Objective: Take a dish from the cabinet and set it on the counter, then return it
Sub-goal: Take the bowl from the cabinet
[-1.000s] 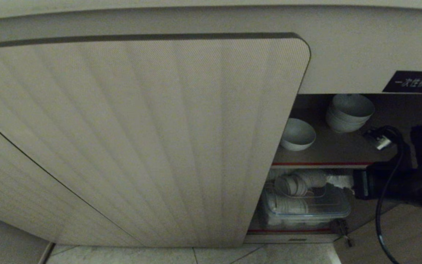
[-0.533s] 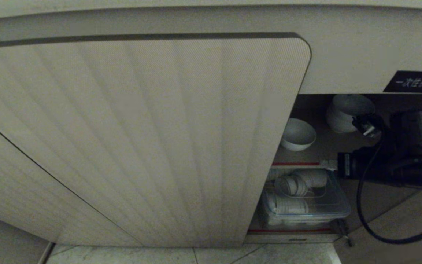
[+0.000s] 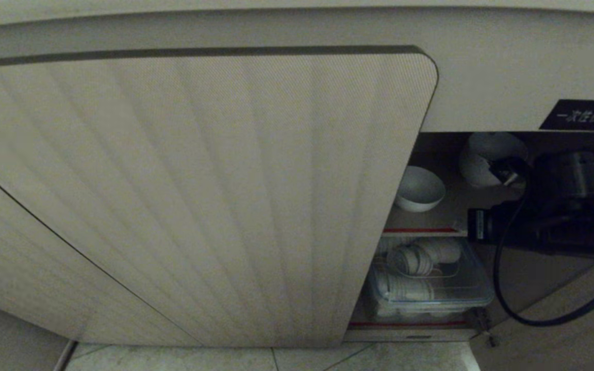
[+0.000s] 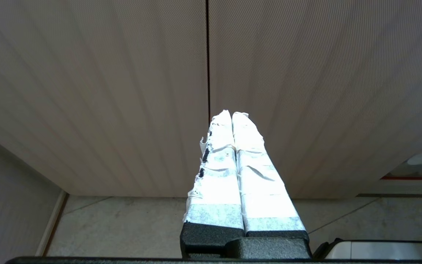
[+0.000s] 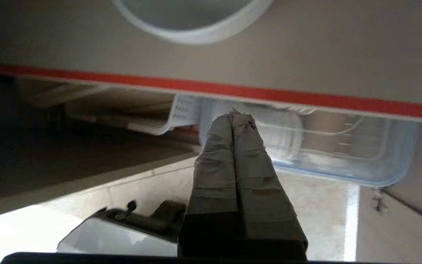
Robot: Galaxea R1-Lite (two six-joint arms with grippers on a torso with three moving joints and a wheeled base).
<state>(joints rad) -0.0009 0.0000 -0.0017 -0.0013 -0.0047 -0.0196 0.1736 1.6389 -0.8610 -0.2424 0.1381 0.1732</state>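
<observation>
The cabinet [image 3: 482,103] stands open at the right. On its brown upper shelf [image 3: 451,211] sits the dish [image 3: 419,189], a single small white bowl, upright. My right gripper [image 3: 461,229] is shut and empty, its taped tips level with the shelf's red edge [image 5: 306,97], just right of and below the dish. The dish rim [image 5: 196,35] shows beyond the right gripper [image 5: 234,113]. My left gripper [image 4: 232,113] is parked, shut and empty, facing closed ribbed doors. The counter is out of view.
A stack of white bowls [image 3: 475,154] stands behind the dish, partly hidden by my right arm [image 3: 549,226]. A clear lidded box [image 3: 431,293] with white dishes fills the lower shelf. A black cable [image 3: 500,293] loops under the arm. Pale floor tiles [image 3: 379,358] lie below.
My right arm has moved left toward the upper shelf, now covering part of the bowl stack. Its cable has swung along. The dish has not moved.
</observation>
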